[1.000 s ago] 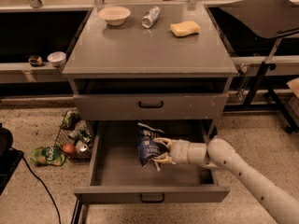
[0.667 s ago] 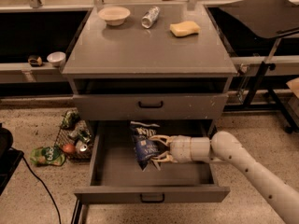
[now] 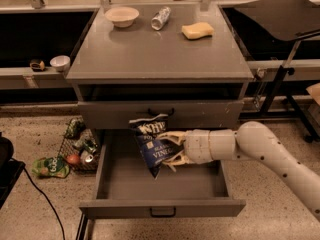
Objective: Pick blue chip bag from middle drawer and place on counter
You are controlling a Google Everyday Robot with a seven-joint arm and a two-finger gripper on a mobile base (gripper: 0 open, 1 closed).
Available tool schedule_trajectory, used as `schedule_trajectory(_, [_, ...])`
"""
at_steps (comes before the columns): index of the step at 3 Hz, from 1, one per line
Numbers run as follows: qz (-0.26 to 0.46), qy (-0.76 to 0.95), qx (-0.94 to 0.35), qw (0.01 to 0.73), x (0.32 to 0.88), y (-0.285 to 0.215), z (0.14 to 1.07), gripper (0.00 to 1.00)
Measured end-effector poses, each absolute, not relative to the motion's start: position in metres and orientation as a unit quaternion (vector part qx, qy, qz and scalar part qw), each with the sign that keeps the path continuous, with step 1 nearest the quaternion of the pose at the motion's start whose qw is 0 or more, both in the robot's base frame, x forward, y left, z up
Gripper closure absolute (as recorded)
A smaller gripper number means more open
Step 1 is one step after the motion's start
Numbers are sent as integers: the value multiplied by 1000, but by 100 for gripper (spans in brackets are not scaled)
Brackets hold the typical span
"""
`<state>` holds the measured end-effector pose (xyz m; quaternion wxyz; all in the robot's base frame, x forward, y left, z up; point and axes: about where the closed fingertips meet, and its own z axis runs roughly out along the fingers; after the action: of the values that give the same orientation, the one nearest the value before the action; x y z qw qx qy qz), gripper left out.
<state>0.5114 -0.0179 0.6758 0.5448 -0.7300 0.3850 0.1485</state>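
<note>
- Drawer lies open beneath the gripper, its floor bare.
- Gripper is clenched on the bag, which has risen off the drawer floor. Its top now overlaps the upper drawer front.
- Counter waits above and beyond. The lift looks half done, with placing still to come.

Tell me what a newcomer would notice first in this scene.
The eye goes first to the blue chip bag, pinched in the gripper of a white arm that reaches in from the right, above the open middle drawer. Next comes the grey counter above. At its far edge stand a bowl, a can on its side and a yellow sponge.
</note>
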Motion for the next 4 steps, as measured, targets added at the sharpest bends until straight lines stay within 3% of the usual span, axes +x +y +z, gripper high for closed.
schedule_trajectory(1, [95,374,-752,535,518,-20,717,100])
schedule_trajectory(3, [61,361,-763,533,522,-30,743,100])
schedule_trajectory(4, [-18,335,-783,523,534,-64,800,100])
